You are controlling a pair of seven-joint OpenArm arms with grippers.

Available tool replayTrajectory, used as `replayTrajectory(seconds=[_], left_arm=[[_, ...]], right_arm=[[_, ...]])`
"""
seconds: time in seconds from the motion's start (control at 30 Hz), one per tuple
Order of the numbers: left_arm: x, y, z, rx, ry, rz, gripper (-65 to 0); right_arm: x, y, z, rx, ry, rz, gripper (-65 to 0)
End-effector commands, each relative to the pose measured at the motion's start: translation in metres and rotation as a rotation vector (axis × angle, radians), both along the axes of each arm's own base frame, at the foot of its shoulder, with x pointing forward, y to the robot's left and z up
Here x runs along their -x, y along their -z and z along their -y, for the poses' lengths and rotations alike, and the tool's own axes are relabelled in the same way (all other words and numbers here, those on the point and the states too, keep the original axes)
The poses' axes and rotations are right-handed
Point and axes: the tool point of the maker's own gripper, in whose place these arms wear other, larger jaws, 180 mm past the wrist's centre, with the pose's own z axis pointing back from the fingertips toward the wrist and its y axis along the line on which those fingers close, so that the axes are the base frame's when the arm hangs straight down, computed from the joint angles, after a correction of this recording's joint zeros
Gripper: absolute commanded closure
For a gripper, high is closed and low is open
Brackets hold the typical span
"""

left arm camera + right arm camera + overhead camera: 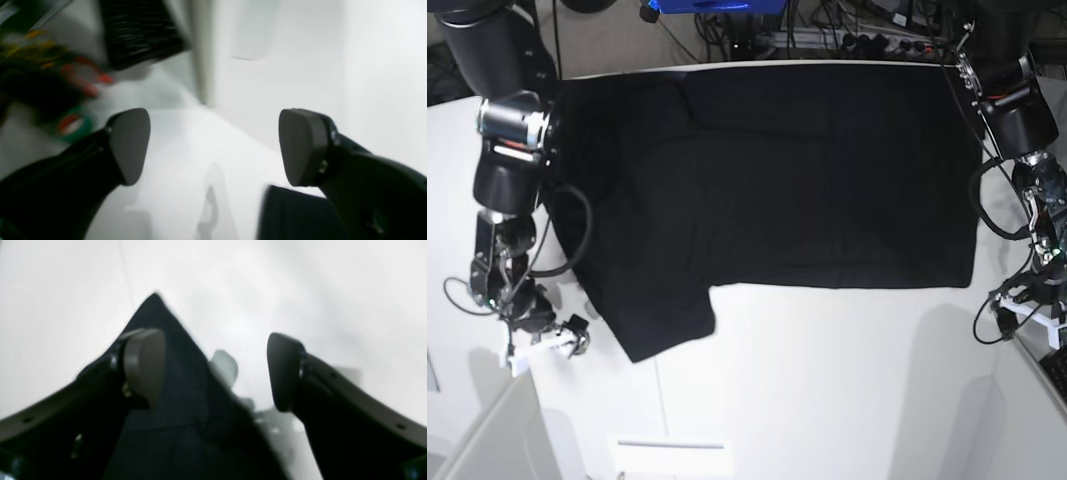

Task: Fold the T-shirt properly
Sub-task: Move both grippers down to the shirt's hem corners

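Two black robot arms are seen at the sides of a white worktop (pixel 827 380), on which a large black short-sleeved cloth T-shirt (pixel 807 170) is spread flat, plain side up, across the far half in the base view. One sleeve is seen hanging toward the near edge on that view's left, with its hem well short of the worktop's front. The right gripper (pixel 213 370) is seen from its wrist camera with the jaws spread wide; a pointed corner of the black cloth lies below and between them, running under the left-hand pad, but no pinch on the cloth can be made out and whether the pad touches it cannot be told through the blur. In the base view this gripper (pixel 562 338) is placed just beside the sleeve's outer edge. The left gripper (pixel 213 146) is likewise shown with the jaws spread apart and nothing between the pads; only bare white surface and a dark corner of cloth at the lower edge are seen beneath it. Blurred coloured clutter (pixel 50 76) is noted at that view's upper left, too smeared to identify. Cables (pixel 827 30) are seen beyond the far edge of the worktop.
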Motion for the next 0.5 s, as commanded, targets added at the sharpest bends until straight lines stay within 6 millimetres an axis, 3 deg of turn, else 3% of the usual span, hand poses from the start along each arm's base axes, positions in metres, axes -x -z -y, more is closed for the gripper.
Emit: replayTrajectory(seconds=[0.0,0.2,0.33,0.47], left_arm=[[-0.008,-0.021,-0.006,-0.025,0.01,0.049,-58.7],[-0.007,-0.008,0.005,-0.014,0.081,0.008,-58.7],[-0.001,0.005,0.012,0.004,0.124,-0.088,-58.7],[0.001,0.004,0.013,-0.006,0.131,-0.093,-58.7]], right_arm=[[-0.021,-0.027,0.002,0.015,-0.028,0.079,-44.7],[-0.03,-0.008,-0.009,0.019,-0.074,0.063,-44.7],[-0.037,-0.01,-0.013,-0.002,-0.085,0.092,-44.6],[-0.041,-0.011,-0.034,-0.028,-0.111,0.122,-44.1]])
